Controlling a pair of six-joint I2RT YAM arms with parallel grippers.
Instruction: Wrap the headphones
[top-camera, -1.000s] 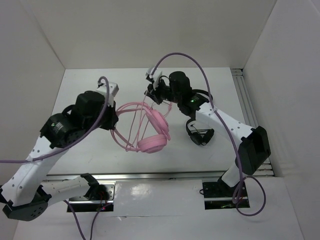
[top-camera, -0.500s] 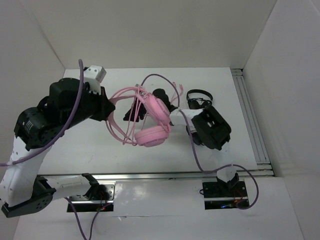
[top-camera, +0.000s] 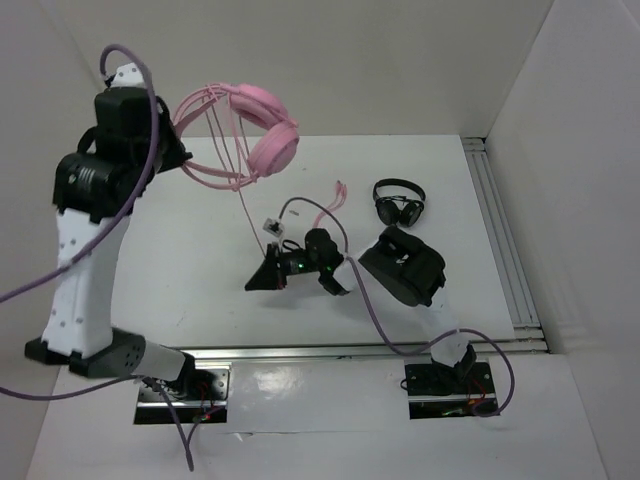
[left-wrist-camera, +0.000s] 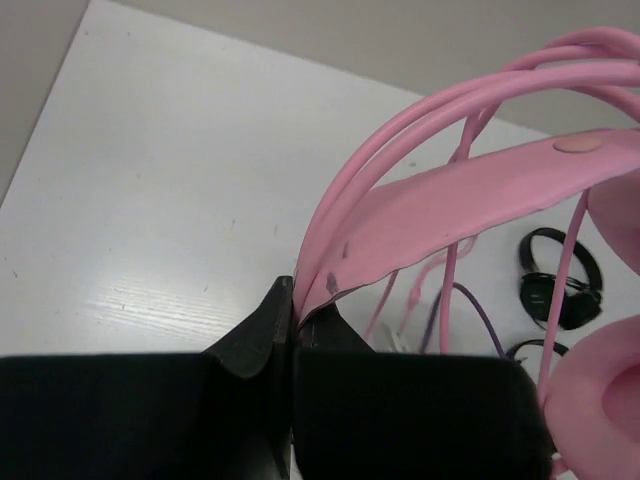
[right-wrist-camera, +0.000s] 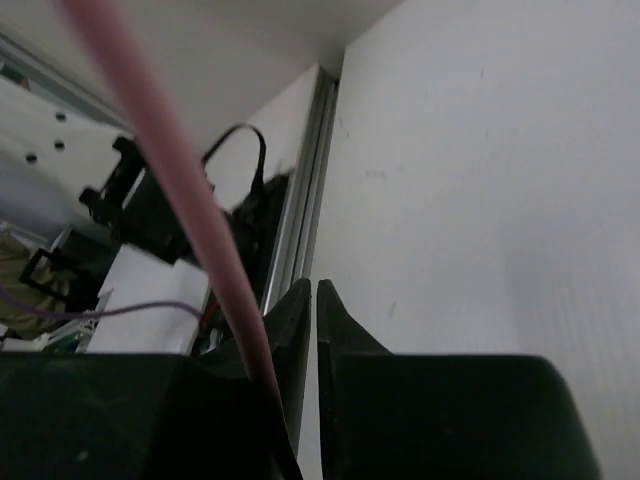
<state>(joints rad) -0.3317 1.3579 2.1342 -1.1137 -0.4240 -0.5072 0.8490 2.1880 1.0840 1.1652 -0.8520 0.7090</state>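
My left gripper (top-camera: 178, 160) is raised high at the back left, shut on the flat band of the pink headphones (top-camera: 262, 115). The left wrist view shows the band (left-wrist-camera: 450, 200) pinched between my jaws (left-wrist-camera: 295, 290). The earcups hang in the air. The thin pink cord (top-camera: 245, 210) drops straight down toward my right gripper (top-camera: 258, 280), which is low over the table. In the right wrist view my right gripper (right-wrist-camera: 315, 290) is shut with nothing between the tips. The cord (right-wrist-camera: 170, 170) crosses over its left finger and is held taut deep between the fingers. The cord's end (top-camera: 338, 192) lies on the table.
Small black headphones (top-camera: 400, 205) lie on the table at the back right, also in the left wrist view (left-wrist-camera: 555, 285). A metal rail (top-camera: 500, 240) runs along the table's right edge. White walls stand on three sides.
My left arm has lifted the pink headphones up and to the back left. My right arm has swung from beside the earcups down low toward the front, and the cord now is held straight.
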